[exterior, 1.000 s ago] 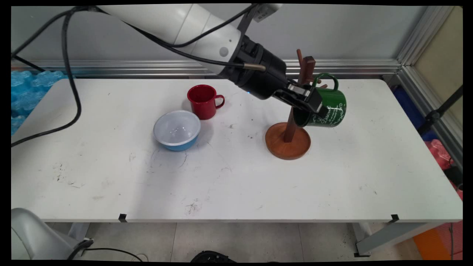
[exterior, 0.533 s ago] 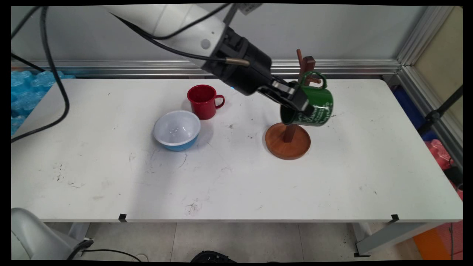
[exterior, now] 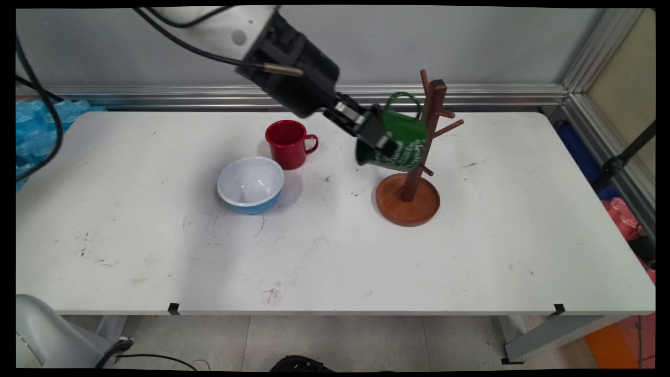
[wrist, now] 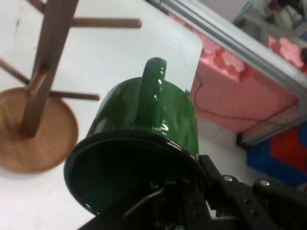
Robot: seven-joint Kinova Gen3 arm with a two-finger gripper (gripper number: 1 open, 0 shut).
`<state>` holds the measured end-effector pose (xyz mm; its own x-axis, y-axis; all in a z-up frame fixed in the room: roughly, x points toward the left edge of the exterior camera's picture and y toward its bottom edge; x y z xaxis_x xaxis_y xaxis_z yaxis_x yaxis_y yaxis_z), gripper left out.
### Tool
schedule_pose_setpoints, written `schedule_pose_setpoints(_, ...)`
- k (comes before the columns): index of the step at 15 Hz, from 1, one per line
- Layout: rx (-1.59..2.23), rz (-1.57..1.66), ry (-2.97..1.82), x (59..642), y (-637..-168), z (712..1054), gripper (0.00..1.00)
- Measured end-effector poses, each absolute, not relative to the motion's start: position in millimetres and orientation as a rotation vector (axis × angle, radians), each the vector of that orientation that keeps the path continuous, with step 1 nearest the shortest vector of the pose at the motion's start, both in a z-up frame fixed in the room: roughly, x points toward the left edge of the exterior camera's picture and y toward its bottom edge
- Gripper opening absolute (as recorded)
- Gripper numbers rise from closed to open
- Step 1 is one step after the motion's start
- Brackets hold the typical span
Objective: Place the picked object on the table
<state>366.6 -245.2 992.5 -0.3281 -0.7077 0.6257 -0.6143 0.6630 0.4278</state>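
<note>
My gripper (exterior: pixel 378 137) is shut on the rim of a green mug (exterior: pixel 402 140) with white lettering, held tilted in the air with its handle up. The mug hangs just left of the wooden mug tree (exterior: pixel 430 121), partly in front of its post, clear of the pegs. In the hand view the green mug (wrist: pixel 144 139) fills the middle with its handle pointing up, my gripper (wrist: pixel 172 191) clamped on its rim at the bottom, and the mug tree (wrist: pixel 41 91) stands at the left on its round base.
A red mug (exterior: pixel 287 143) stands upright on the white table (exterior: pixel 335 251), left of the gripper. A blue bowl (exterior: pixel 250 185) with a white inside sits in front of it. The tree's round wooden base (exterior: pixel 407 200) rests right of centre.
The arm has swung left and upward carrying the green mug from the right side of the mug tree across to its left side, off the pegs.
</note>
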Motion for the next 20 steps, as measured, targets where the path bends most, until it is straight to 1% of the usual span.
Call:
schedule_pose_setpoints(11,0.971,-0.076,-2.302,417.2,-221.7,1013.1,0.00)
schedule_pose_setpoints(20,0.946,-0.015,-2.612,440.2,-198.1,1009.5,0.00)
